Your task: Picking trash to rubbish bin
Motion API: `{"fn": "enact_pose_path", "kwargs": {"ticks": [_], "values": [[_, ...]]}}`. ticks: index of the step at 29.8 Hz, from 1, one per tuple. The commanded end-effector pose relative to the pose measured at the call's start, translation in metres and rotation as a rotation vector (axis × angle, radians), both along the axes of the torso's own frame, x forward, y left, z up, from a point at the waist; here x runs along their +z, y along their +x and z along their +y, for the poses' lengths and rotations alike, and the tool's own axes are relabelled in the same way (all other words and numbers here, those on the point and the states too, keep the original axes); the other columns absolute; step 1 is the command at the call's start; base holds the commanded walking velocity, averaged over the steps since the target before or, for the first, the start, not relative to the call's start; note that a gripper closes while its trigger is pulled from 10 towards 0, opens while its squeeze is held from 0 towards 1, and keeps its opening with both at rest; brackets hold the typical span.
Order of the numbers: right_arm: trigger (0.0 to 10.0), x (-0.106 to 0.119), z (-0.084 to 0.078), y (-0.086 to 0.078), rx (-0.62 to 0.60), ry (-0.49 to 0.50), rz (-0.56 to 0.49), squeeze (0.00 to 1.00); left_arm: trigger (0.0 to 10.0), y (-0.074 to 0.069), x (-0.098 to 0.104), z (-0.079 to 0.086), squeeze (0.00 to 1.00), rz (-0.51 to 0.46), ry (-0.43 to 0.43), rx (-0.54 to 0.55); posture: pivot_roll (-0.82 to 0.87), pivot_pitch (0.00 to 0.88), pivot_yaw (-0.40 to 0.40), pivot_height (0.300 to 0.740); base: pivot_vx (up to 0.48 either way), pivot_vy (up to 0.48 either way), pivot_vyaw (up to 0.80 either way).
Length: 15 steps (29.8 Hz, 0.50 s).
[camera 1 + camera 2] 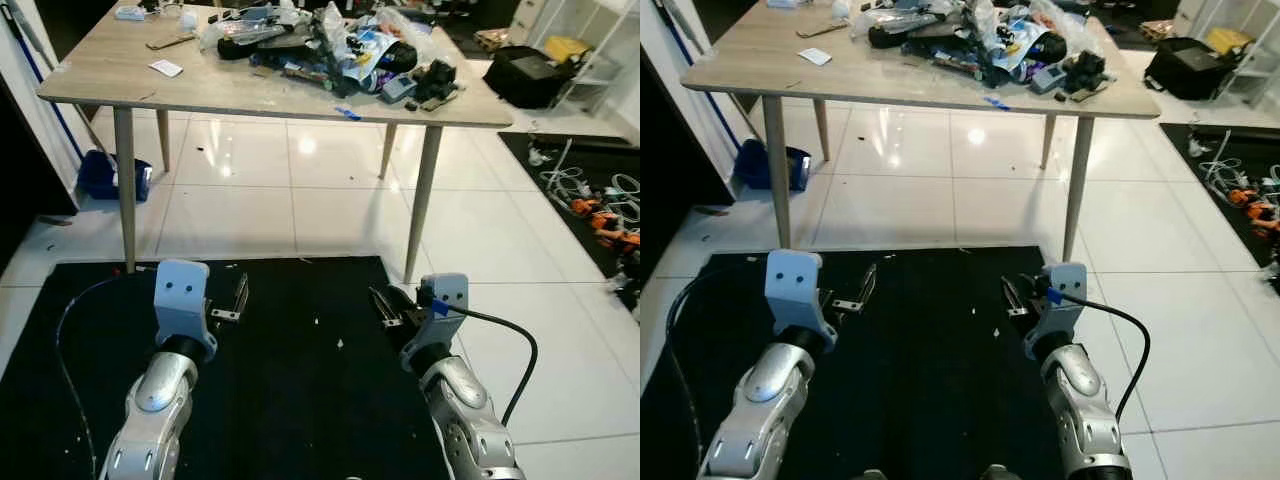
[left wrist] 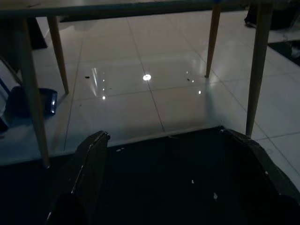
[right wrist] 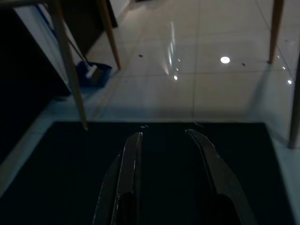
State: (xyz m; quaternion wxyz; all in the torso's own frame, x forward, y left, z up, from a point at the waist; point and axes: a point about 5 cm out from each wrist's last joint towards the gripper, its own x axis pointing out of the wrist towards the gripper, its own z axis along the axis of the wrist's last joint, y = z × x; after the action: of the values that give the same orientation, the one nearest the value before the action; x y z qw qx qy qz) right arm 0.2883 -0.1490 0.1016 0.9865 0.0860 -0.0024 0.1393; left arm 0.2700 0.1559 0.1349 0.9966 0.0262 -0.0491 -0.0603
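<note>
A heap of trash point(image 1: 330, 45), made of wrappers, plastic bags and dark items, lies on the far right part of a light wooden table point(image 1: 110, 75) ahead of me. A small white paper point(image 1: 165, 68) lies apart from it on the table's left. Both arms are held low over a black mat point(image 1: 300, 380), well short of the table. My left gripper point(image 1: 240, 293) is open wide with nothing between its fingers point(image 2: 91, 173). My right gripper point(image 1: 386, 305) is also open and empty, its fingers point(image 3: 129, 164) pointing toward the table legs.
Thin table legs point(image 1: 423, 200) stand at the mat's far edge, with glossy white tiles beyond. A blue dustpan point(image 1: 110, 175) sits by the left wall. A black bag point(image 1: 525, 75) and loose cables point(image 1: 600, 205) lie on the right.
</note>
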Motion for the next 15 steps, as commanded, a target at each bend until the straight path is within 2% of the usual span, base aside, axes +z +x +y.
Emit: {"fn": "enact_pose_path", "kwargs": {"ticks": [1, 15], "values": [[10.0, -0.0022, -0.0024, -0.0014, -0.006, -0.004, 0.012, 0.0, 10.0, -0.0021, -0.0026, 0.0006, 0.0, 0.011, 0.014, -0.003, 0.01, 0.162, -0.066, 0.74, 0.274, 0.0, 0.0], [10.0, 0.0001, -0.0028, -0.0009, -0.006, -0.014, 0.001, 0.0, 10.0, -0.0019, -0.003, -0.0004, 0.0, 0.012, 0.01, 0.0, 0.0, 0.164, -0.067, 0.74, 0.277, 0.0, 0.0]]}}
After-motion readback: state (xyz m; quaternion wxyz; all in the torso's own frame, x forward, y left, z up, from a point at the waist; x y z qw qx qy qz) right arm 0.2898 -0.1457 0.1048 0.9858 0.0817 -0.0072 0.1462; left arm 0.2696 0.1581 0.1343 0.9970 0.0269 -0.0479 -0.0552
